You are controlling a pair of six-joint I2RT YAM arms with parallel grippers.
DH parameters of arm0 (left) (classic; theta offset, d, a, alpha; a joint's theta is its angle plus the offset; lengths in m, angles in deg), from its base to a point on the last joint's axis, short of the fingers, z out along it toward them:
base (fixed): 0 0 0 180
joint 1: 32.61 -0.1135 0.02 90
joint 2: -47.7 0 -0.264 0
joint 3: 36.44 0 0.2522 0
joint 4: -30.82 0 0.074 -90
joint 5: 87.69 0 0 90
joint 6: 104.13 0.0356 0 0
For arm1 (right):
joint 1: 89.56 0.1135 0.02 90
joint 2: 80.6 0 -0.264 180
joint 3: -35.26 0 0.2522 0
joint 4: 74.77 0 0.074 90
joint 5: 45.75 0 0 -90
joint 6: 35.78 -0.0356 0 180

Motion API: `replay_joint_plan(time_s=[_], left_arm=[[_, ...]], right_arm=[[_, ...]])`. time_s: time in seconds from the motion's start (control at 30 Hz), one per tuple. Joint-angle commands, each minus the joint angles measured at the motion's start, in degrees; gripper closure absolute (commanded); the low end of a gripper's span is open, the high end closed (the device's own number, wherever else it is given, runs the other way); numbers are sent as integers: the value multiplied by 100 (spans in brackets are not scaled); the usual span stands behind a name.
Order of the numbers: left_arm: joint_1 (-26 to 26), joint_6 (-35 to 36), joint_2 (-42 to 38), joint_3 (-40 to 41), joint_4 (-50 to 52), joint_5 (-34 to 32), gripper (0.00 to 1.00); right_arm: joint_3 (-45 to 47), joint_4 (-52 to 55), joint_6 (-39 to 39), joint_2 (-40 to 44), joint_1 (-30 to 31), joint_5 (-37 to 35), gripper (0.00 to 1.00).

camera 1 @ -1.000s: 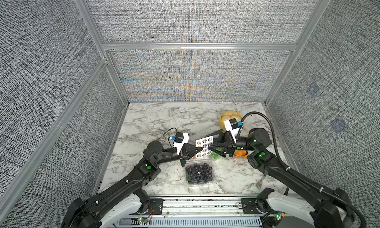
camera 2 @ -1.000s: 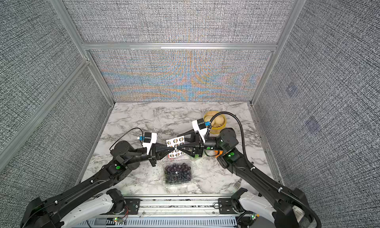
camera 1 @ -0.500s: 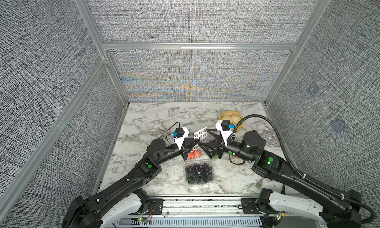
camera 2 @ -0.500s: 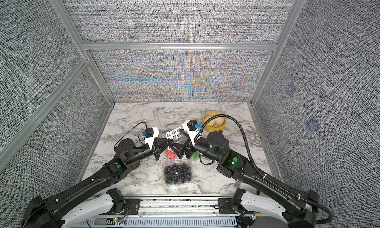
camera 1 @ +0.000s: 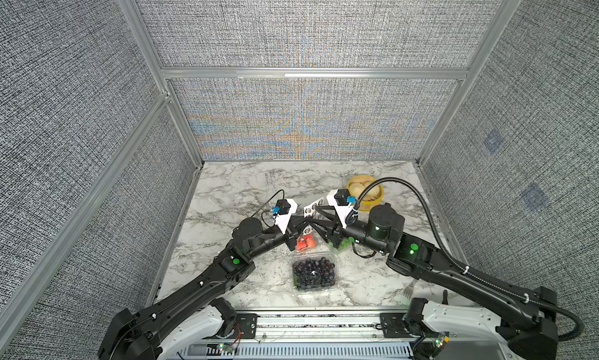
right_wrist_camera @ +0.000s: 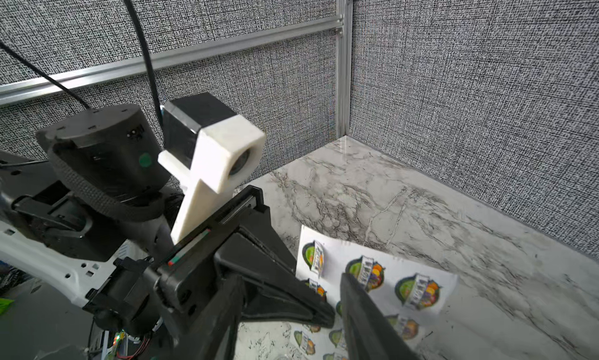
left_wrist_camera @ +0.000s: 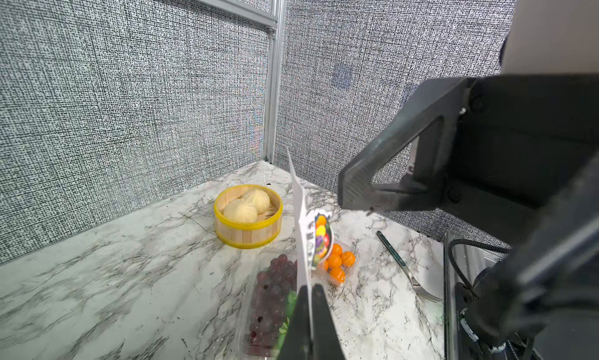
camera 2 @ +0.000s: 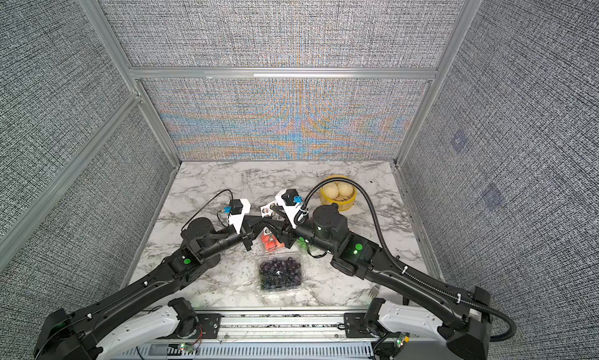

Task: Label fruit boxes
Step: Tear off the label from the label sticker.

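My left gripper (left_wrist_camera: 309, 290) is shut on the side edge of the white sticker sheet (left_wrist_camera: 299, 212) and holds it upright above the boxes. One round sticker (left_wrist_camera: 321, 241) curls off the sheet. My right gripper (right_wrist_camera: 293, 277) is open, one finger (right_wrist_camera: 356, 309) in front of the stickers (right_wrist_camera: 418, 292) and the other beside the left gripper's tip. In both top views the dark grape box (camera 1: 312, 272) (camera 2: 280, 274) is nearest the front, with the red-fruit box (camera 1: 305, 243) (camera 2: 270, 241) behind it. The purple-and-green grape box (left_wrist_camera: 275, 293) and orange-fruit box (left_wrist_camera: 340, 261) lie below the sheet.
A yellow steamer basket (camera 1: 365, 193) (left_wrist_camera: 248, 215) with pale buns stands at the back right. A fork (camera 1: 409, 290) (left_wrist_camera: 405, 267) lies near the front right edge. Grey walls close in the marble table (camera 1: 246, 186) on three sides.
Both grippers have moved toward the back wall with the sheet. The right arm has swung left. The red-fruit box beneath them has come into view.
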Motion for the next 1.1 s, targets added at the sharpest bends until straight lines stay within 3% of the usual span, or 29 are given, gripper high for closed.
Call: replay_joint_plan(time_s=[0.0,0.73,1.07], left_arm=[[4,7,-45,19,-61,96,100],[13,-5,-20,19,-70,286,100],[18,48,-43,28,-8,376,100]], right_arm=[[-15,-165,22,-10,11,-46,52],[17,-416,-93,-262,-75,-149,76],[47,-482,-163,-321,-115,-109,100]])
